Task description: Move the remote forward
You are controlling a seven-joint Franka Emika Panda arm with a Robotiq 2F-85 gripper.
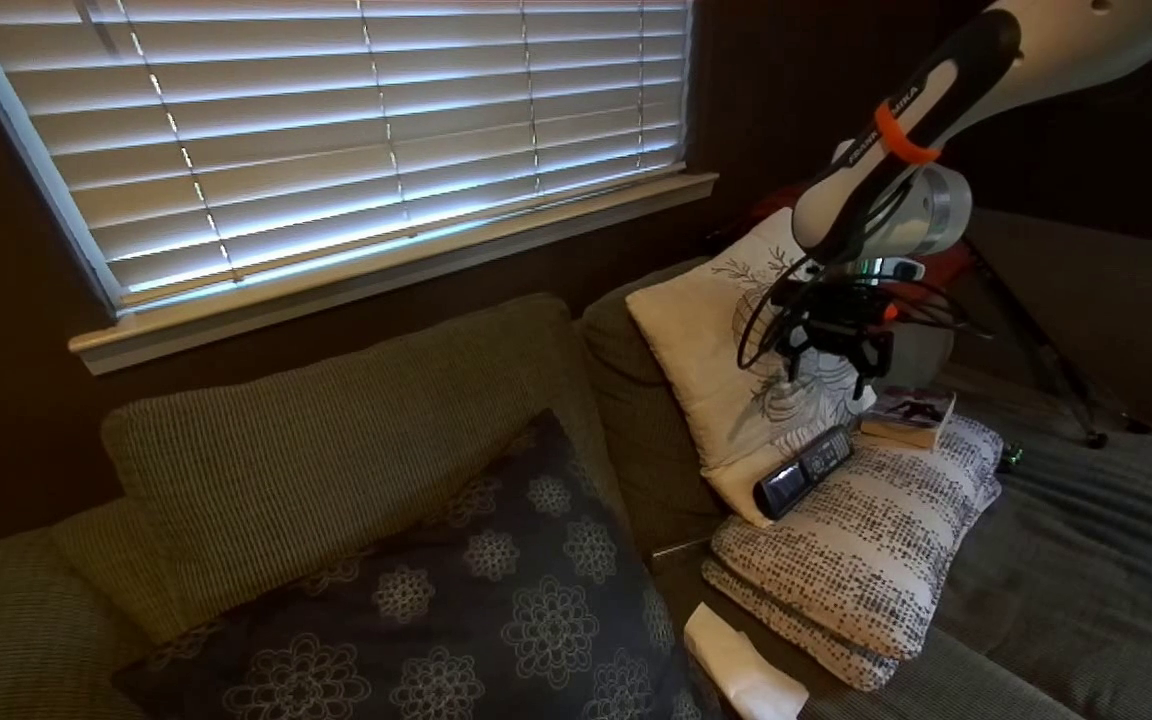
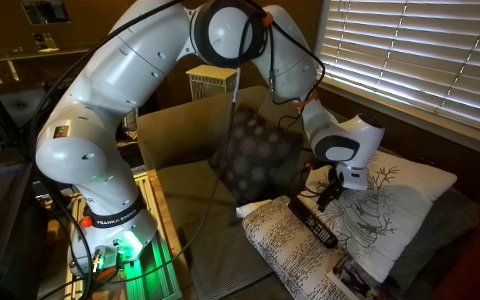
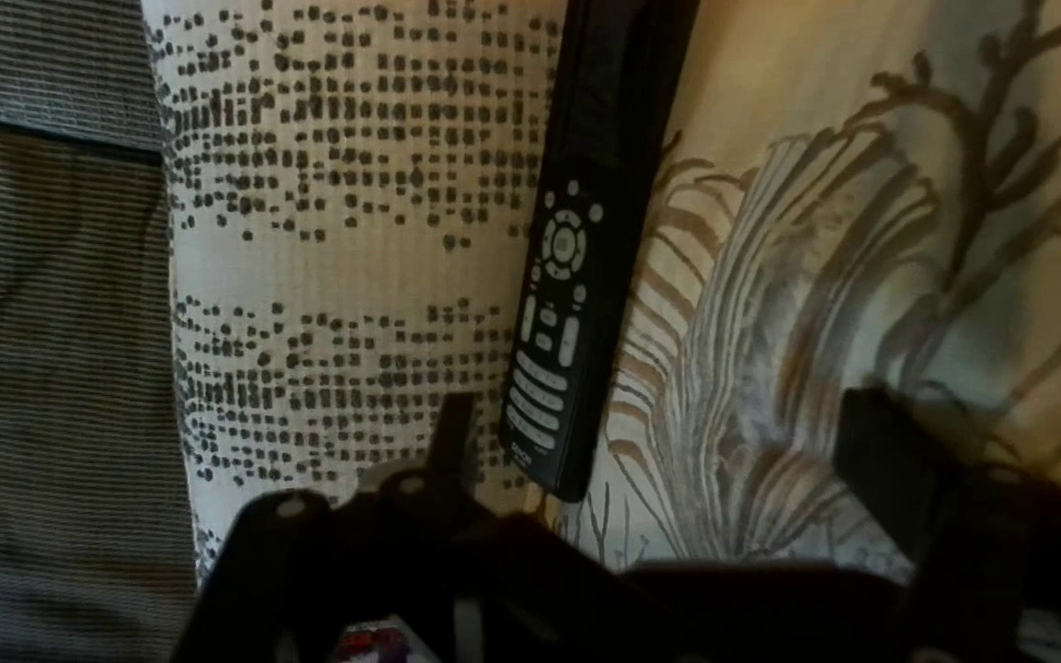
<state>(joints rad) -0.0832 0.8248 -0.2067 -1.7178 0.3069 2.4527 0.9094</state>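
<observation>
Gripper (image 3: 661, 405) spread wide w/ jaws empty, nr remote (image 3: 586, 267) & white cushion (image 2: 383, 216).

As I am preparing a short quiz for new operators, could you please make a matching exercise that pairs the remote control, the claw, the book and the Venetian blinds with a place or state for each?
Things
1. remote control
2. claw
3. book
4. Venetian blinds

Places or states
A. near the remote control's button end
B. lowered, with pale slats
C. lying along where the dotted cushion meets the coral-print cushion
D. open, gripping nothing

Right pairs: 1-C; 2-D; 3-A; 4-B
</observation>
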